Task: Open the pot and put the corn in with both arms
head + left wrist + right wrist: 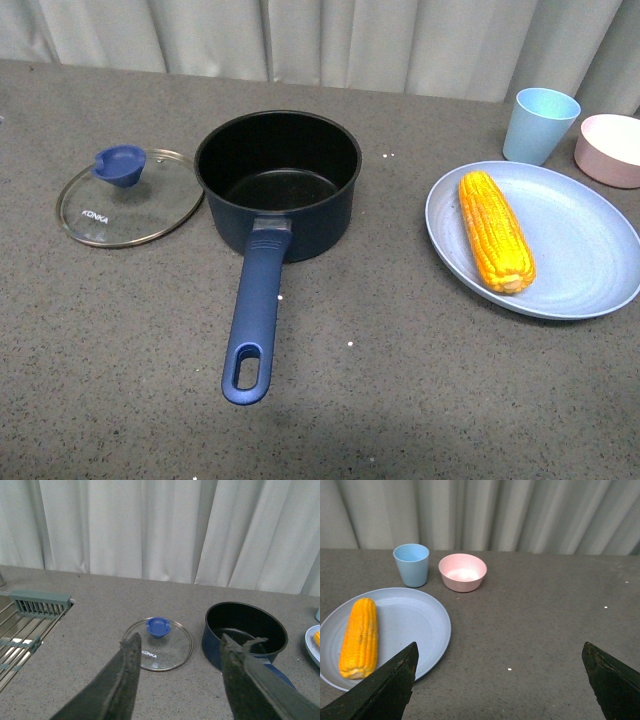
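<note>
The navy pot stands open at the table's middle, black inside and empty, its long blue handle pointing toward me. Its glass lid with a blue knob lies flat on the table just left of it. The yellow corn lies on a pale blue plate to the right. Neither arm shows in the front view. My left gripper is open, held above the table short of the lid and pot. My right gripper is open wide, right of the corn.
A light blue cup and a pink bowl stand behind the plate at the back right. A metal rack sits beside the lid's area in the left wrist view. Grey curtains close off the far table edge.
</note>
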Controlling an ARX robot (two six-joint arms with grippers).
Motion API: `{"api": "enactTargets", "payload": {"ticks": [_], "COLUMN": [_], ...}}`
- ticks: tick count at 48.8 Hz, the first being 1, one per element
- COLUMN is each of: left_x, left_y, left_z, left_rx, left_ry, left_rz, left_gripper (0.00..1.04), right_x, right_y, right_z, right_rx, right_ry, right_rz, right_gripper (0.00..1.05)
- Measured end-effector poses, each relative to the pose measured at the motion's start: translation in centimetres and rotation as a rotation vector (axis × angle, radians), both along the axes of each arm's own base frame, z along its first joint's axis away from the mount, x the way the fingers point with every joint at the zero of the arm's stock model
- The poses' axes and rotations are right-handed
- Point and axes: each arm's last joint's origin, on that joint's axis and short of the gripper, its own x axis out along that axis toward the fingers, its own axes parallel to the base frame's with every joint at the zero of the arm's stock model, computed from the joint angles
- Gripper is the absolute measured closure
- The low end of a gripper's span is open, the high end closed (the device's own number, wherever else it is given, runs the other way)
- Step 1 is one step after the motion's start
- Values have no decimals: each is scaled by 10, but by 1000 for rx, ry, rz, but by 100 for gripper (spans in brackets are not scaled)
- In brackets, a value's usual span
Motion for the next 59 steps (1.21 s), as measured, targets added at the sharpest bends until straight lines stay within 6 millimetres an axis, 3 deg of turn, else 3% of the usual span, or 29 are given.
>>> {"api": "enactTargets", "payload": {"ticks": [7, 12, 19, 36, 59], "left_x": [0, 0, 0, 0, 0], "left_y": [0, 0, 0, 0, 0], "left_z": [0, 0, 0, 0, 0], "left_rx": [0, 1, 1, 0, 0], "left_ry": [0, 0, 0, 0, 0], "left_rz": [0, 0, 0, 0, 0], "left_gripper": [25, 5, 6, 6, 6], "right_x": [60, 108, 154, 216, 259], "right_y": [-1, 0, 7, 32, 60], "right_z": [4, -11, -35, -63, -97], "right_rx": [80, 168, 276, 388, 355], "right_ry": [76, 235, 427, 599, 782], "right_rz": [132, 215, 272, 320, 339], "right_gripper": [9, 9, 9, 9, 9]}}
